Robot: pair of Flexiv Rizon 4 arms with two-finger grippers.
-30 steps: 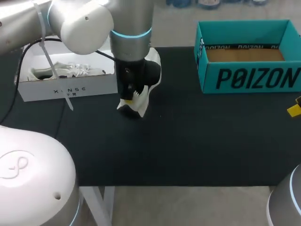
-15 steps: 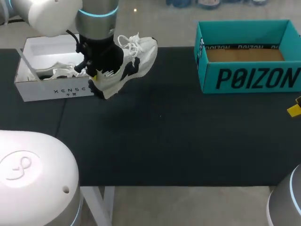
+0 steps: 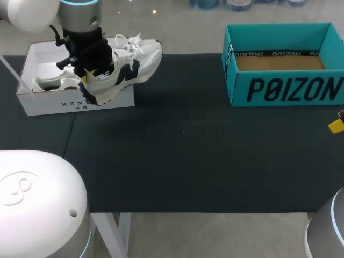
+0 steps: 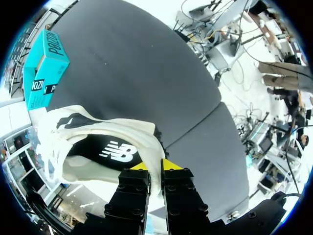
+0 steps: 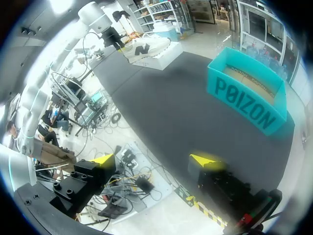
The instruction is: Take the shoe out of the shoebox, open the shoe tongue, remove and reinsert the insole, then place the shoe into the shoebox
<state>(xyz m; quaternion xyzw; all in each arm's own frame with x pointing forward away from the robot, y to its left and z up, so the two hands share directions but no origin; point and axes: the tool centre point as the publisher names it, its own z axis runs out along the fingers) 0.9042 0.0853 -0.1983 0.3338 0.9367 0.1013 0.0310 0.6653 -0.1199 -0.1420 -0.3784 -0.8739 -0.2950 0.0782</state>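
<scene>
Left wrist view: my left pincer (image 4: 155, 166) is clamped on the heel rim of the white and black sneaker (image 4: 98, 142), one finger inside and one outside. In the head view the sneaker hangs in the air, tipped, with its toe pointing to about 2 o'clock. It seems to be over the 3 o'clock end of the white shoebox (image 3: 75, 103), which sits at 10 o'clock on the black table (image 3: 188, 150). Another sneaker (image 3: 51, 83) lies in the 6 o'clock half of that box.

I think the job now is to put the sneaker in the box. I should go down slowly, keep the heel off the front wall, and stay off the other sneaker. I should let go only when the sole rests flat.

My right pincer (image 5: 155, 160) is wide apart and holds nothing, beyond the table's 4 o'clock edge.
</scene>
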